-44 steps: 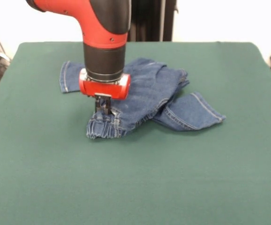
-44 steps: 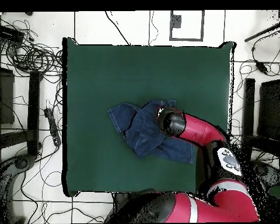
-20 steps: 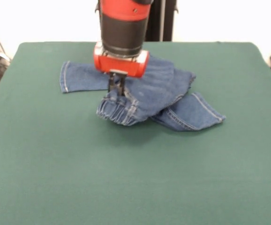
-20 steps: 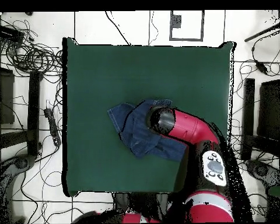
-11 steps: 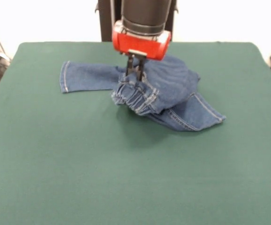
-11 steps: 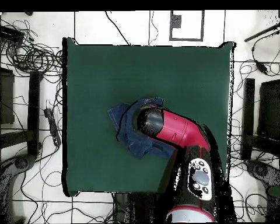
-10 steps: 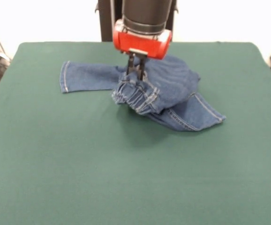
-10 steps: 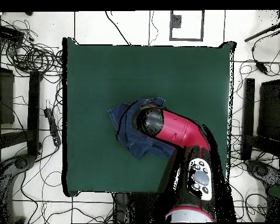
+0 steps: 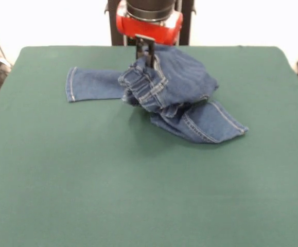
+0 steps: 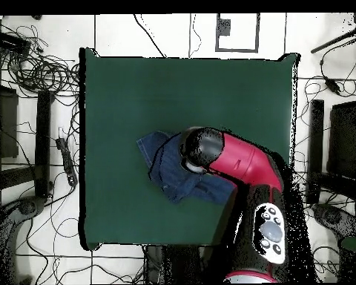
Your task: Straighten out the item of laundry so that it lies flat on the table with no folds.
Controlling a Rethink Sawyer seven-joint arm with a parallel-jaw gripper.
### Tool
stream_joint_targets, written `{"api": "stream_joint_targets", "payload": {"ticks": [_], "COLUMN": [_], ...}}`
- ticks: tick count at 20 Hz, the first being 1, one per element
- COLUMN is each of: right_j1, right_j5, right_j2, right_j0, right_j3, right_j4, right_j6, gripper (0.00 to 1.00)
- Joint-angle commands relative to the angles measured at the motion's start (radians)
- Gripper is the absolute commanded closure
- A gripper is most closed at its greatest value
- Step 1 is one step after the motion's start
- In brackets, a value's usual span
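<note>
The item of laundry [image 9: 182,95] is a small pair of blue jeans, bunched on the far half of the green table [image 9: 138,195]. My gripper [image 9: 144,55] is shut on the gathered waistband [image 9: 141,85] and holds it lifted above the cloth. One leg [image 9: 89,84] lies flat toward the left, another leg [image 9: 210,123] lies at the right. In the overhead view the red arm [image 10: 240,159] covers much of the jeans [image 10: 162,167], and the gripper itself is hidden under it.
Cables [image 10: 40,70] and stands lie on the floor around the table's sides. A dark post [image 9: 112,23] stands behind the table's far edge.
The gripper has risen and drawn toward the far edge, with the waistband in it. The middle of the jeans has been pulled up and back; both leg ends stayed where they lay.
</note>
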Motion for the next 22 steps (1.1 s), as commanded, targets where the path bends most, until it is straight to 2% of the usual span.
{"api": "stream_joint_targets", "payload": {"ticks": [1, 9, 22], "right_j1": [0.045, 0.083, 0.125], "right_j5": [0.199, 0.247, 0.324], "right_j2": [0.059, 0.075, 0.087], "right_j0": [-0.028, -0.066, -0.091], "right_j3": [-0.119, -0.268, -0.412], "right_j4": [-0.006, -0.033, -0.083], "right_j6": [0.133, 0.097, 0.046], "gripper": [1.0, 1.0, 1.0]}}
